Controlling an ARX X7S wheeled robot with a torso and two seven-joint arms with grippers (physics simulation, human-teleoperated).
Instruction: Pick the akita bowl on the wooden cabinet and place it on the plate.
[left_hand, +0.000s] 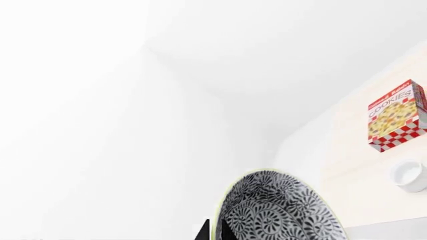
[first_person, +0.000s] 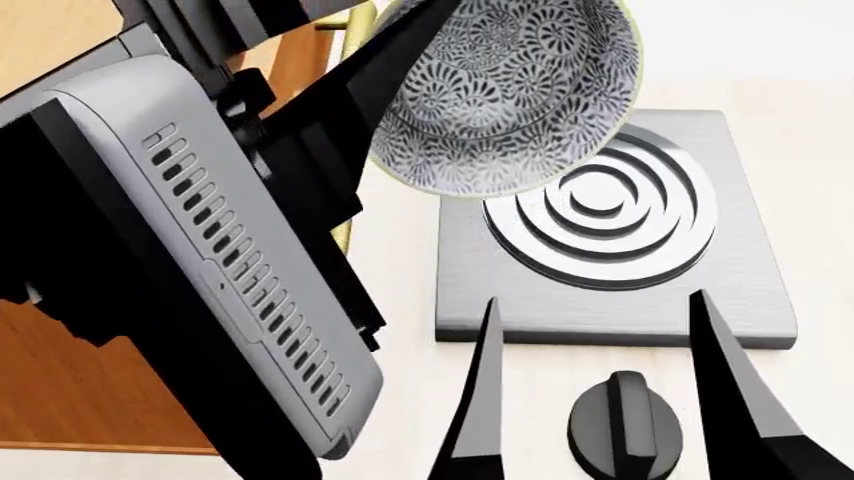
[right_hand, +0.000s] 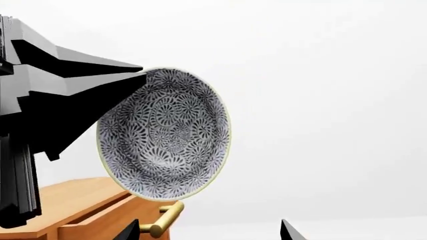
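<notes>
Closest to my head camera is the left arm's grey vented housing (first_person: 254, 270), filling the near left of the view, and from it the left gripper (first_person: 407, 75) reaches up and forward with its dark fingers (first_person: 387, 60) clamped on the rim of the akita bowl (first_person: 501, 95). I have the bowl held in the air, tipped on edge, so its patterned inside faces the head camera at a slant, while the right wrist camera looks straight into its patterned inside (right_hand: 165, 132) (the pale rim runs all the way round there). From the left wrist camera only part of the bowl (left_hand: 280, 210) shows at the frame's edge. Low in the head view the right gripper (first_person: 601, 400) hangs with its two black fingers (first_person: 474, 400) spread well apart and nothing between them; they frame a black knob (first_person: 625, 425) on the pale counter (first_person: 400, 280). Just beyond the knob lies a grey burner plate (first_person: 607, 290) with raised concentric rings, and the bowl hangs above its far left part. Behind my left arm sits the wooden cabinet (first_person: 80, 390), its brass handle (right_hand: 163, 220) showing below the bowl in the right wrist view. Farther off, the left wrist camera picks out a red-checked cookies box (left_hand: 397, 122) and a plain white cup (left_hand: 408, 175) on a pale surface.
</notes>
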